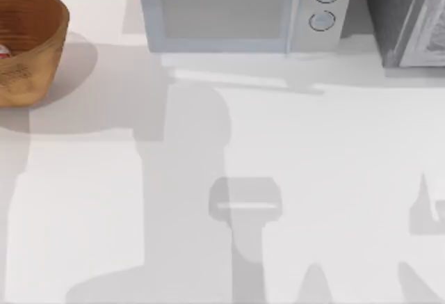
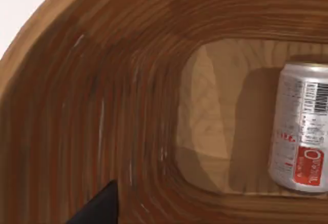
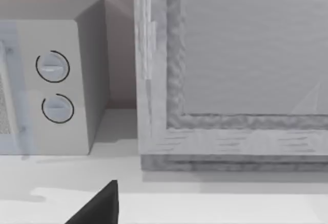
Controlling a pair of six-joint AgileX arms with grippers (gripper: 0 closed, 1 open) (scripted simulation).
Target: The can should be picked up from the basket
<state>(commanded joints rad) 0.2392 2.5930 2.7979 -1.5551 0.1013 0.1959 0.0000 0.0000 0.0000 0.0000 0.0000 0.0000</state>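
We see the can [image 2: 302, 126] lying on its side on the basket [image 1: 42, 46] floor, upper left of the top view. It looks light, stiff and slippery, so we judge a mid-body grip best. Whether our left gripper is open we cannot tell.

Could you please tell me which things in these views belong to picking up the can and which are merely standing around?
Part of the job:
- the can, lying on the basket's floor
- the basket, at the table's far left
- the left gripper, over the basket's inside

Just standing about:
- the microwave, at the back
- the grey framed cabinet, back right
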